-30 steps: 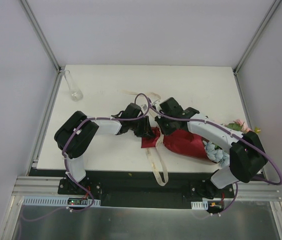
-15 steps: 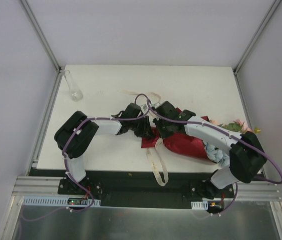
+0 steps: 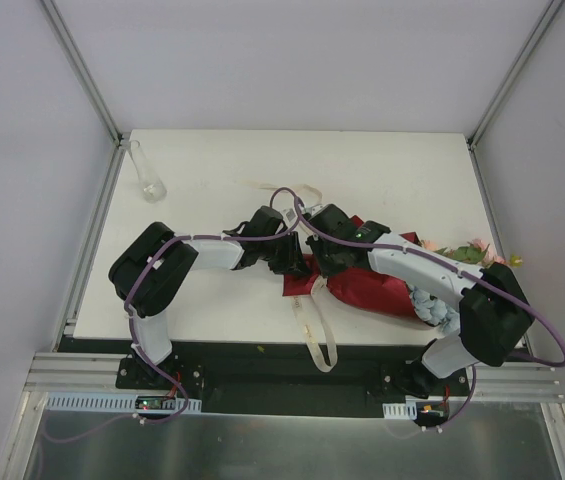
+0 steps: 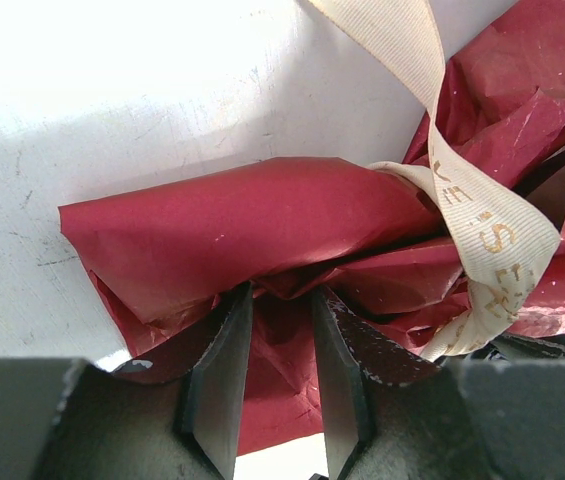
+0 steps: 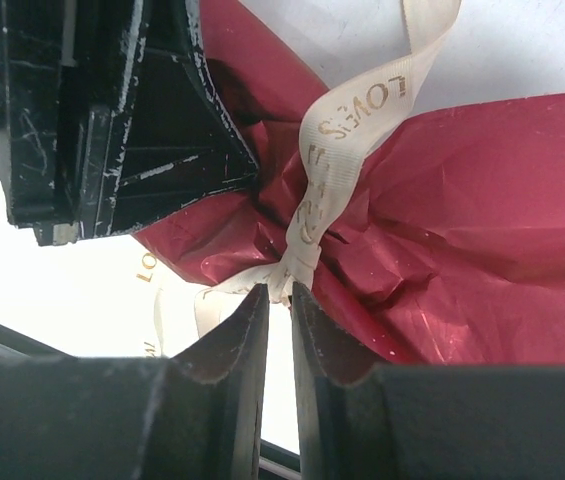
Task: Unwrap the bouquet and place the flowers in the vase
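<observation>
The bouquet (image 3: 377, 290) lies on its side on the white table, its narrow end pointing left. Its flowers (image 3: 474, 250) spill out at the right, partly hidden under the right arm. My left gripper (image 4: 280, 300) is part open around a fold of the dark red wrapping paper (image 4: 242, 215) at the narrow end. My right gripper (image 5: 279, 292) is pinched on the knot of the cream ribbon (image 5: 337, 150) right beside it. In the top view both grippers meet at the tied neck, left gripper (image 3: 290, 262) and right gripper (image 3: 324, 262). The clear vase (image 3: 148, 175) stands upright at the far left.
Loose ribbon tails (image 3: 277, 188) trail over the near table edge (image 3: 314, 325) and curl behind the grippers. The left gripper's black body (image 5: 112, 110) fills the upper left of the right wrist view. The right forearm (image 3: 422, 265) lies across the bouquet.
The right gripper has shifted slightly toward the near table edge, and more red paper now shows behind the right wrist. The left arm has held still.
</observation>
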Controlling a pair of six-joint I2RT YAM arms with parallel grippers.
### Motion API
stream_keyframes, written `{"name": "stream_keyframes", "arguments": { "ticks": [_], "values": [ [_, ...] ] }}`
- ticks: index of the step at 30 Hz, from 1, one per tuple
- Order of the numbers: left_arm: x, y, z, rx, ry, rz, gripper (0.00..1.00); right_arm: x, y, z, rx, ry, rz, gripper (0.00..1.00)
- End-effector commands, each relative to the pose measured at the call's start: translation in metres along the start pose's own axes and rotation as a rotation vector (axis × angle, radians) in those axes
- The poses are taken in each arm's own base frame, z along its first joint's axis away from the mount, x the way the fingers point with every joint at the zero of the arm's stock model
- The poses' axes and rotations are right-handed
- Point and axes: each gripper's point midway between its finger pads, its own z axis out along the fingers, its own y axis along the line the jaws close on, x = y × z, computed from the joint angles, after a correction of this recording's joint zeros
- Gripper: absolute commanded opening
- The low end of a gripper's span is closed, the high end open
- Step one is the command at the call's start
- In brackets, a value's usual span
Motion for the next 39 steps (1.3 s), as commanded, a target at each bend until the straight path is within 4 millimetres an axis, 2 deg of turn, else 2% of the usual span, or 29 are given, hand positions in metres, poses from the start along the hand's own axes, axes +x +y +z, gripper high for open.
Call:
{"name": "stream_keyframes", "arguments": {
  "ticks": [1,18,30,35,38,39],
  "values": [
    [0.015,0.003,-0.002,-0.014,0.044,0.015,0.31,-0.011,0.002,0.001,0.013,-0.026,0.019,0.18],
    [0.014,0.001,-0.002,-0.009,0.042,0.023,0.31,-0.016,-0.003,0.015,0.055,-0.011,-0.001,0.22],
    [0.018,0.01,0.004,-0.034,0.06,0.014,0.31,-0.026,-0.002,-0.005,0.041,-0.064,0.007,0.01],
    [0.019,0.012,0.005,-0.04,0.062,0.013,0.31,-0.033,0.004,-0.012,0.001,-0.094,0.015,0.01],
    [0.02,0.014,0.005,-0.047,0.063,0.009,0.31,-0.042,0.013,-0.017,-0.08,-0.134,0.06,0.01],
    [0.021,0.016,0.006,-0.051,0.065,0.007,0.31,-0.041,0.01,-0.015,-0.097,-0.135,0.093,0.01]
  ]
}}
